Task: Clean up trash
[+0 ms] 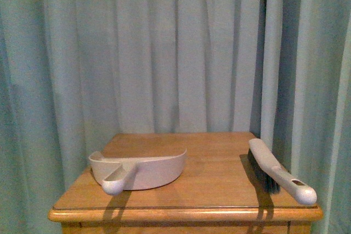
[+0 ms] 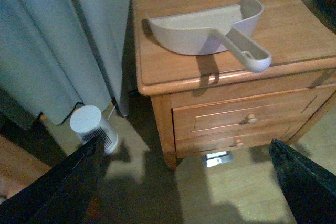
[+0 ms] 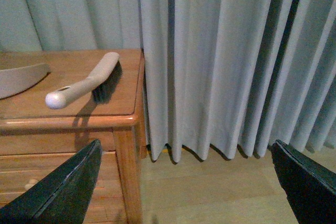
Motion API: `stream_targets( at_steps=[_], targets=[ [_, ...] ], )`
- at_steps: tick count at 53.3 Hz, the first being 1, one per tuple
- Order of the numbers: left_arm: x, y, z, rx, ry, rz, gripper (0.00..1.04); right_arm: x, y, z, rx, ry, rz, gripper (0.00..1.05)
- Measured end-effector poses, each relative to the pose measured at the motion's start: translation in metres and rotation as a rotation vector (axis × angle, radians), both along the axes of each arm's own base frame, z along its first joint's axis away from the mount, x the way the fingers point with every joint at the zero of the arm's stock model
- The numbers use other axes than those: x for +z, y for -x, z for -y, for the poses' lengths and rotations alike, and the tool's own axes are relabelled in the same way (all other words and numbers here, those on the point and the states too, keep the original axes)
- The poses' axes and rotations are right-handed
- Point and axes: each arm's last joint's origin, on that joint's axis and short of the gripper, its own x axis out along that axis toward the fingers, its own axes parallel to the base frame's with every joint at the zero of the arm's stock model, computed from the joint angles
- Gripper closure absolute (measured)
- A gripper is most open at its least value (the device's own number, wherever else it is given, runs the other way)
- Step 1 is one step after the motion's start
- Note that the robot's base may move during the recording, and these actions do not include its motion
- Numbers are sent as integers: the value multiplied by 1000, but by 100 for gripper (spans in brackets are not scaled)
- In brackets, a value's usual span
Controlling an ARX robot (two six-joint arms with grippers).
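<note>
The trash lies on the floor at the foot of the nightstand, below the drawers. A pale pink dustpan (image 1: 140, 171) lies on the left of the wooden nightstand (image 1: 208, 163), its handle toward the front edge; the left wrist view shows the dustpan (image 2: 210, 27) too. A hand brush (image 1: 278, 169) with dark bristles lies along the nightstand's right edge, and the brush (image 3: 86, 84) also appears in the right wrist view. My left gripper (image 2: 184, 182) hangs open over the floor, in front of the nightstand's drawers. My right gripper (image 3: 186, 182) is open over the floor, right of the nightstand, holding nothing.
Grey-green curtains (image 1: 164, 53) hang behind and beside the nightstand. A small white cylindrical appliance (image 2: 93, 128) stands on the floor left of the nightstand. Two drawers with round knobs (image 2: 252, 119) face me. Bare wooden floor (image 3: 210, 187) lies to the right.
</note>
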Motion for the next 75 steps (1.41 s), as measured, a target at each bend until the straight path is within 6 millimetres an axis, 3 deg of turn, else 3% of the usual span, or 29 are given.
stream_targets(
  at_steps=[9,18,26,43,75],
  targets=[
    [49,-58,49,-109,-160,-26,8,0,0,0,0,0,0,7],
    [61,-103,86,-124,-193,-94,8,0,0,0,0,0,0,7],
    [49,-141,113,-97,-204,-179,8,0,0,0,0,0,0,7],
    [-1,-188,125,58,-208,-366,8,0,0,0,0,0,0,7],
    [-42,-216,127,199,-156,-463,8,0,0,0,0,0,0,7]
  ],
)
